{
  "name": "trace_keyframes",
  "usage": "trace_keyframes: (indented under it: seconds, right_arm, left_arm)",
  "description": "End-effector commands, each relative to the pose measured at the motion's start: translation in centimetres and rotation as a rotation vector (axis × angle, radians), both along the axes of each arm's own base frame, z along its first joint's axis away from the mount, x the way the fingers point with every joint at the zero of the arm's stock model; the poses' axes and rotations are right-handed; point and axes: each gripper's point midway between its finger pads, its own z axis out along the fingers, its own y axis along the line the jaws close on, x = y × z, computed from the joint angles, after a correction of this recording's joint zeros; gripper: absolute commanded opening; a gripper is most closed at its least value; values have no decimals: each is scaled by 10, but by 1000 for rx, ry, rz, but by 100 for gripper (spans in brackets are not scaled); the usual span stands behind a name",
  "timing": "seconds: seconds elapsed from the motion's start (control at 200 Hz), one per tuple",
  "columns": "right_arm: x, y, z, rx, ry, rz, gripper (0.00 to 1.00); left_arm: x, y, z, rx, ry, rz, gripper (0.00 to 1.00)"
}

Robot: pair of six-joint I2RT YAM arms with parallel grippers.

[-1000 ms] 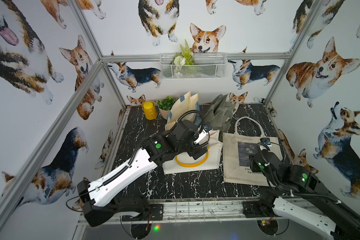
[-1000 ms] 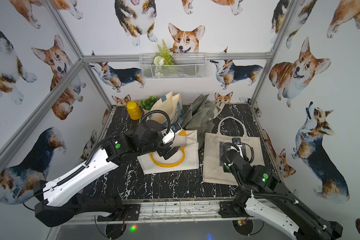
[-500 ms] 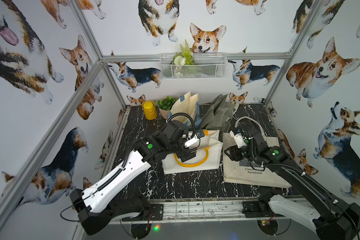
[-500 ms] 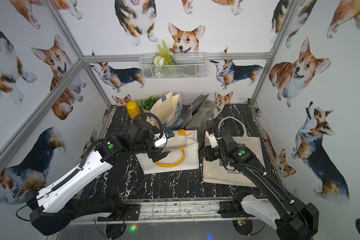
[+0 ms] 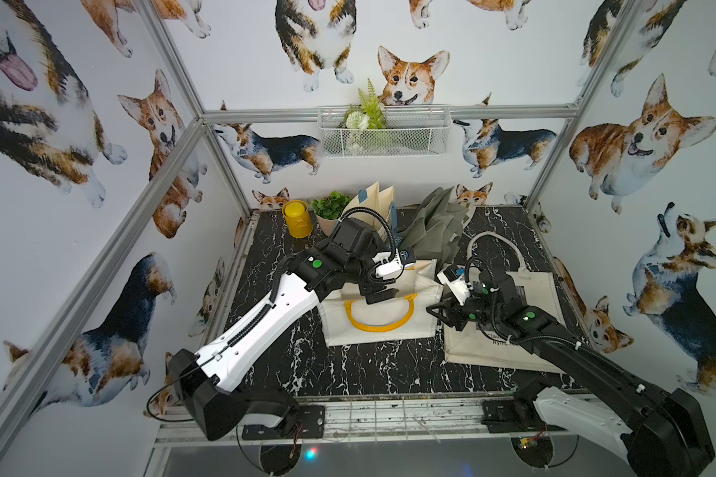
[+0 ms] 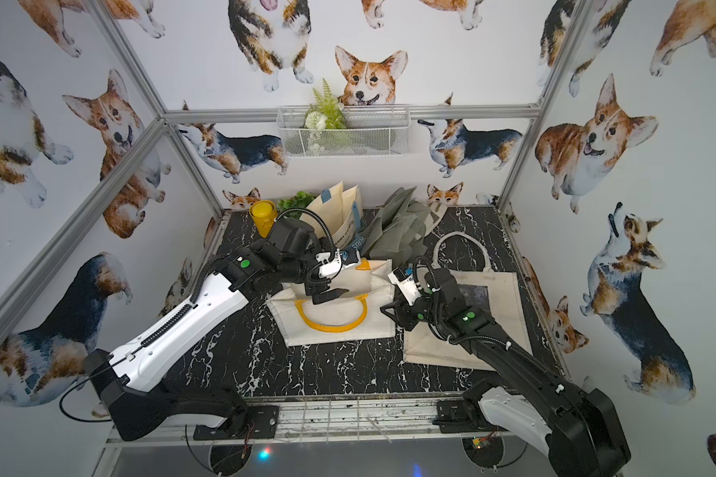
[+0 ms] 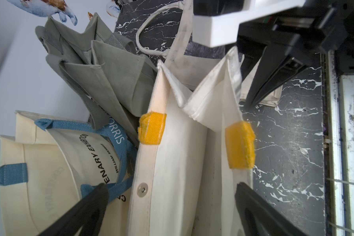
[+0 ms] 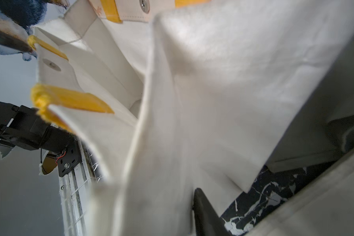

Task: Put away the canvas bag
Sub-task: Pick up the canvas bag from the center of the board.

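Though open — bag [image 5: 389,336] beside right pincer [image 5: 439,314]

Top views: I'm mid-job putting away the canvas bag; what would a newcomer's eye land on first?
Probably the cream bag with yellow handles standing at the centre of the table, with the left arm poised over its open mouth, jaws spread wide. Next, the right arm at that bag's side edge, above a flat canvas bag lying on the table's right. The corgi wallpaper all round is hard to miss.
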Motion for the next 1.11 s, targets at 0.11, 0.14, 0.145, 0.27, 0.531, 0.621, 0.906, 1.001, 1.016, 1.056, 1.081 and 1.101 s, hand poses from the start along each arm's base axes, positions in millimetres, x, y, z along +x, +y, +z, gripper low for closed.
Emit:
trace_keyframes:
  seconds: [0.11, 0.14, 0.145, 0.27, 0.531, 0.621, 0.906, 1.001, 1.016, 1.056, 1.081, 1.101]
  right_arm:
    - [3, 25, 35, 173, -96, 96, 12]
    - [2, 25, 35, 174, -102, 99, 11]
    - [1, 25, 36, 174, -104, 99, 10]
    - [-5, 20, 34, 150, -132, 96, 8]
    - [-7, 8, 27, 87, -183, 65, 3]
    - [-6, 7, 22, 72, -178, 59, 3]
    - [2, 5, 15, 62, -186, 23, 3]
    - [2, 6, 17, 65, -195, 27, 4]
    - [2, 6, 17, 67, -198, 28, 4]
    - [2, 7, 19, 73, -200, 35, 4]
    - [0, 8, 19, 75, -201, 44, 3]
    - [-1, 9, 19, 76, -201, 50, 4]
  left_arm:
    - [3, -12, 12, -108, 105, -44, 100]
    - [2, -12, 10, -109, 125, -51, 100]
    - [2, -11, 10, -110, 127, -51, 100]
    - [2, -15, 5, -145, 216, -61, 100]
    - [17, -30, -12, -193, 345, -69, 100]
    - [15, -36, -12, -216, 387, -82, 100]
    - [-10, -39, -15, -277, 546, -114, 100]
    - [-13, -37, -25, -270, 557, -100, 100]
    - [-13, -37, -27, -265, 556, -97, 100]
    - [-11, -36, -31, -253, 547, -89, 100]
    - [-10, -35, -33, -249, 540, -83, 100]
    - [-9, -36, -33, -246, 533, -80, 100]
